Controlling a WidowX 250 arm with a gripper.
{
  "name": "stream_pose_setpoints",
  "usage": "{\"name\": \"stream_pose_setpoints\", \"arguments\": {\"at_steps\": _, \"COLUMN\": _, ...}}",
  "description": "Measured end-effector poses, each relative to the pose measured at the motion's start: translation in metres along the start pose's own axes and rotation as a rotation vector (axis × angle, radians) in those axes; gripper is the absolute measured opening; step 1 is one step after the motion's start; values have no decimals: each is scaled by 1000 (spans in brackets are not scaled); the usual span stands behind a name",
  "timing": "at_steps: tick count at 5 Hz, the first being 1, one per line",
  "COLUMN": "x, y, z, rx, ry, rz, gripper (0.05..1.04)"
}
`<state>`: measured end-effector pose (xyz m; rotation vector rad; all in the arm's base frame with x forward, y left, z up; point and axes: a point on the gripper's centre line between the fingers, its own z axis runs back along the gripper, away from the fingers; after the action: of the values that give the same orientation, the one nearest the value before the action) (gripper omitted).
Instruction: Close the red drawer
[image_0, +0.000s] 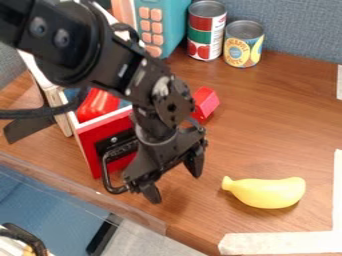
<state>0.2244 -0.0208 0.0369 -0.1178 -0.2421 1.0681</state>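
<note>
Where the arm ends, near the middle of the view, the gripper (175, 179) hangs tilted over the brown table (287, 130). Fingers well apart, nothing between them; hold: none. Nearest item: the red box (107, 126), at the gripper's left in the view and partly behind the arm. A black loop (106, 175) at the box front runs down just beside the gripper; contact between the two cannot be told. A glossy red item (99, 104) lies inside the box. Yellow banana (267, 193): on its side on the table, right of the gripper in the view and apart from it, stem end toward the gripper. Red block (206, 102) beyond the gripper, partly hidden by the arm. At the back, two upright cans (207, 30) (244, 45) side by side, right of a teal toy (163, 22) with orange buttons. White tape (280, 242) at the near right corner
</note>
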Motion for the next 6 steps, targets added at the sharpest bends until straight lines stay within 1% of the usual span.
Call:
{"name": "stream_pose_setpoints", "arguments": {"at_steps": 1, "x": 18, "y": -5, "z": 4, "rx": -19, "ry": -15, "rz": 24, "gripper": 1000}}
{"name": "stream_pose_setpoints", "arguments": {"at_steps": 2, "x": 30, "y": 0, "z": -1, "rx": 4, "ry": -14, "rz": 37, "gripper": 1000}}
{"name": "stream_pose_setpoints", "arguments": {"at_steps": 3, "x": 36, "y": 3, "z": -7, "rx": 26, "ry": -11, "rz": 37, "gripper": 1000}}
{"name": "stream_pose_setpoints", "arguments": {"at_steps": 4, "x": 46, "y": 3, "z": -8, "rx": 35, "ry": -26, "rz": 39, "gripper": 1000}}
{"name": "stream_pose_setpoints", "arguments": {"at_steps": 6, "x": 75, "y": 1, "z": -3, "rx": 31, "ry": -53, "rz": 69, "gripper": 999}}
